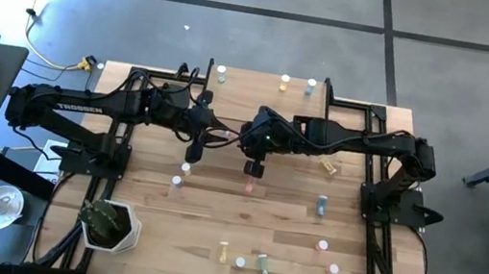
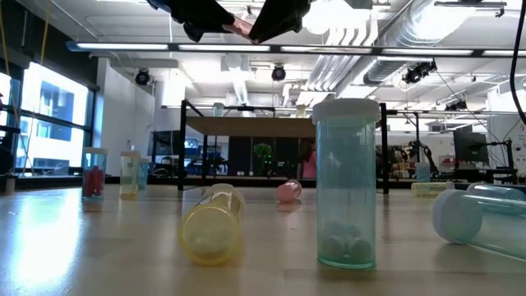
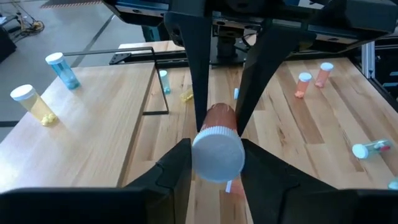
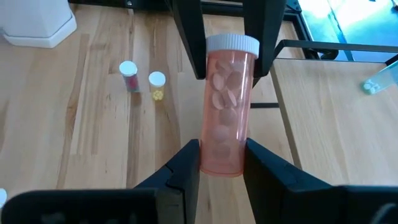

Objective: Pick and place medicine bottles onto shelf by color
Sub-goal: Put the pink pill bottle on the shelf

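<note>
A pink medicine bottle (image 4: 225, 106) with a white cap hangs in mid-air over the table's middle, between my two grippers. My left gripper (image 3: 216, 155) comes from the table's left and is shut on the cap end. My right gripper (image 4: 222, 158) comes from the right and is shut on the base end. In the high view they meet at the bottle (image 1: 223, 136). The shelf (image 2: 246, 127), a light-wood board on black legs, stands at the far side. Other medicine bottles stand or lie scattered on the tabletop. My left gripper pinches the white cap (image 3: 217, 158) between its two fingers, one on each side. The fingers come from the table's left, slanting down, along the bottle. My right gripper pinches the lower end of the pink body (image 4: 221, 155) between its two fingers, coming from the table's right and slanting down, along the bottle. The bottle spans the gap between both grippers, clear of the table.
A yellow bottle (image 2: 212, 222) lies on its side and a pale green one (image 2: 347, 185) stands near the front edge. Three bottles (image 1: 284, 83) stand along the far edge. A white planter (image 1: 110, 226) sits at the near left. Black frame rails (image 1: 374, 191) run along both sides.
</note>
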Robot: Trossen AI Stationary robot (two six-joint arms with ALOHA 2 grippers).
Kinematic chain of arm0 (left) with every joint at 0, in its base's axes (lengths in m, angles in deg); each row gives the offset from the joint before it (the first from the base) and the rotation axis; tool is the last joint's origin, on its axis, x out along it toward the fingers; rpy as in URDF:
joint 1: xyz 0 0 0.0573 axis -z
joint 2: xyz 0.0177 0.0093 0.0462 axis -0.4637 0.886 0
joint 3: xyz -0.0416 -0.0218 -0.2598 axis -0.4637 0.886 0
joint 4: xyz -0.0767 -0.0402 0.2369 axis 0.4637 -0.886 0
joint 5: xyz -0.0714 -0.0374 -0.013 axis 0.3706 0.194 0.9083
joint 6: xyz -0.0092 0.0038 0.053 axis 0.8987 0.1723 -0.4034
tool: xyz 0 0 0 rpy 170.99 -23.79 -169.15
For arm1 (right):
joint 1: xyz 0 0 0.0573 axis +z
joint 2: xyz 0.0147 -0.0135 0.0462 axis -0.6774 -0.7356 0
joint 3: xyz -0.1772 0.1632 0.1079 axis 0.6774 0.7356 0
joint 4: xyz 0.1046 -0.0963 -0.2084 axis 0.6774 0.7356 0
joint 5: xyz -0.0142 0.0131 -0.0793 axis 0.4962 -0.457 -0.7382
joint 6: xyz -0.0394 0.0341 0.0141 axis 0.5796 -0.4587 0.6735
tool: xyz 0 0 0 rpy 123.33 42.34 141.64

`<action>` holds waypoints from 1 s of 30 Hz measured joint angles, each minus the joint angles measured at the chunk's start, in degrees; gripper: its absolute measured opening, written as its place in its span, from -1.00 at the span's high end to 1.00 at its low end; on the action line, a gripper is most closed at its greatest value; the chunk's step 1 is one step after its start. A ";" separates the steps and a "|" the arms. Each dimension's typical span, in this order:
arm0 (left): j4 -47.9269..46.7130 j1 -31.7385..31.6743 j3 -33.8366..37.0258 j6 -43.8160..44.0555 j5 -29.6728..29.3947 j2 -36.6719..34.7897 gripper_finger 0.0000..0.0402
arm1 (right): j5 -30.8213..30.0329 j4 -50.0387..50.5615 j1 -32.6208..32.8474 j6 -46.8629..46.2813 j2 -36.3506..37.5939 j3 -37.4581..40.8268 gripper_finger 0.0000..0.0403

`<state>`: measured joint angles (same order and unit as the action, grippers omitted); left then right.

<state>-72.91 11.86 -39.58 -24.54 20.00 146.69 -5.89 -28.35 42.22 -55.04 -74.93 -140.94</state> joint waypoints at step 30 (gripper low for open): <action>-3.38 -1.08 -0.32 -3.97 -5.38 0.00 0.44 | -4.45 1.64 0.02 -0.56 6.05 -0.02 0.04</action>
<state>-76.30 10.78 -39.89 -28.51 14.62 146.69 -10.34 -26.71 42.24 -55.61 -68.88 -140.96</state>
